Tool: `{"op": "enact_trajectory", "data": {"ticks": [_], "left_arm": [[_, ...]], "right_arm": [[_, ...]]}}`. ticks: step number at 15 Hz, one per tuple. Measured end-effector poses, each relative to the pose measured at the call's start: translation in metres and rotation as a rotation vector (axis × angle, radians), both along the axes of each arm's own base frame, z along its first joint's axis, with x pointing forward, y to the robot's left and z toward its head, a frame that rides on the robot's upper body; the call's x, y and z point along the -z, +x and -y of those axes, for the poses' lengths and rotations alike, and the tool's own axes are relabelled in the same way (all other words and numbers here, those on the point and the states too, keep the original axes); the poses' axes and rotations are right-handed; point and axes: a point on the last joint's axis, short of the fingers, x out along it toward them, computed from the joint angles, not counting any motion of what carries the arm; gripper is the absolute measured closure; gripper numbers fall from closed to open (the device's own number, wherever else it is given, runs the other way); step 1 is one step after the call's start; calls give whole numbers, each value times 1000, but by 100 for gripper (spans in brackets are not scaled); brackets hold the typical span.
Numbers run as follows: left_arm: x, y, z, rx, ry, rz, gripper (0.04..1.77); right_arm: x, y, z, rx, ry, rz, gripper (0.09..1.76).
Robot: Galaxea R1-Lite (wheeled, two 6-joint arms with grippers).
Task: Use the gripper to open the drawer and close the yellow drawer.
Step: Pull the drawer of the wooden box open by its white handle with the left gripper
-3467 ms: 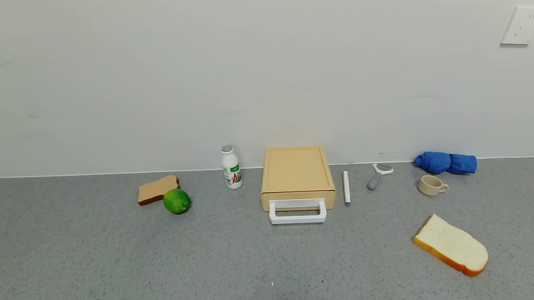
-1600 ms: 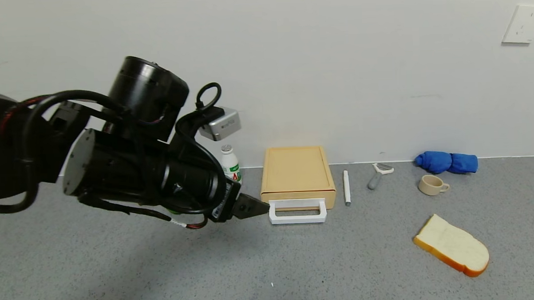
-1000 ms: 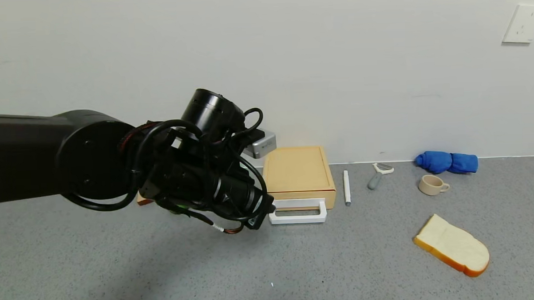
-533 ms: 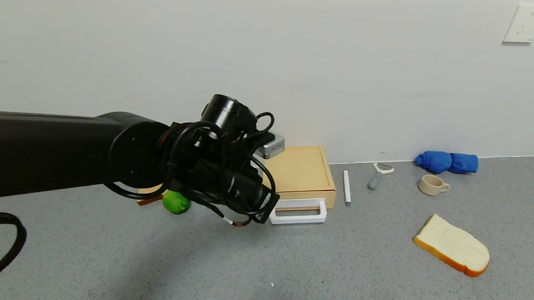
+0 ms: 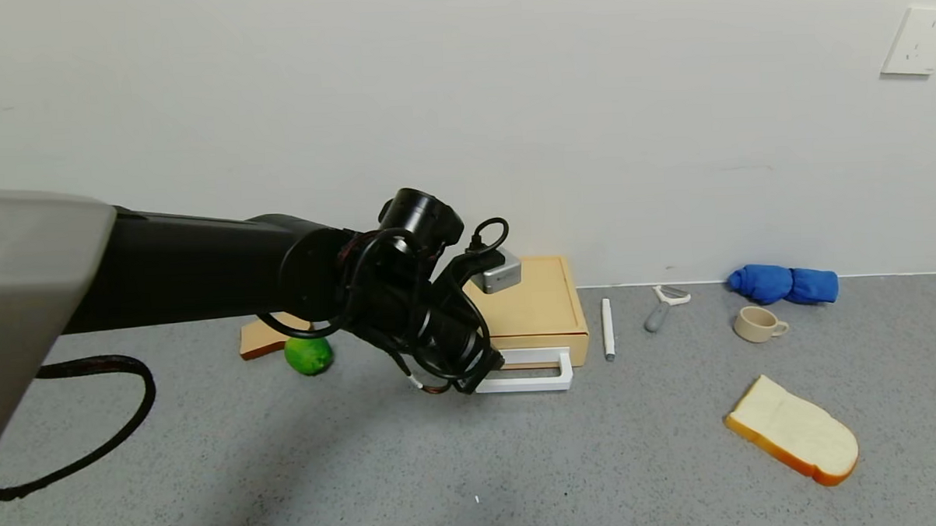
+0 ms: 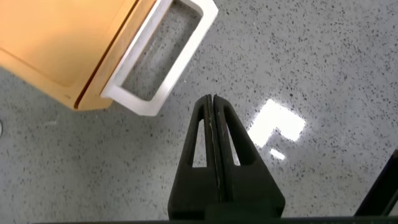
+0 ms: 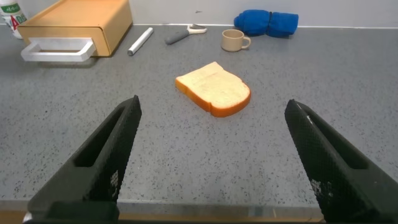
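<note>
The pale yellow-tan drawer (image 5: 528,300) stands by the wall, its tray pushed in flush with the box. Its white loop handle (image 5: 533,374) sticks out toward me. My left gripper (image 5: 492,366) is shut and empty, well above the table near the handle's left end; its tip is hidden behind the wrist in the head view. In the left wrist view the closed gripper (image 6: 211,99) sits just beside the handle's outer bar (image 6: 185,61), apart from it, with the drawer box (image 6: 56,43) behind. My right gripper (image 7: 214,106) is open and parked raised near the table's front; the drawer (image 7: 81,22) shows far off.
A white pen (image 5: 607,329), a peeler (image 5: 664,307), a beige cup (image 5: 758,324) and a blue cloth (image 5: 782,285) lie right of the drawer. A bread slice (image 5: 791,431) lies front right. A lime (image 5: 309,356) and brown toast (image 5: 257,340) lie left, under my arm.
My left arm came in from the left and reached right and forward; its shut gripper now is near the handle's left end. The drawer has not moved.
</note>
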Motion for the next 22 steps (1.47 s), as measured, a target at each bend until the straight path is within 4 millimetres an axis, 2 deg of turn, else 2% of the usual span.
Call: {"op": "enact_trajectory", "data": {"ticks": [11,15,22], "left_arm": [[57,49,25,-22,51,-6,170],[69,59,29,-44,59,25,170],[81,63,31,-46,69,12,170]], "right_arm": [[0,0,0,-1,0,1,15],[0,0,0,0,1,1,15],[0,0,0,-1,1,1,15]]}}
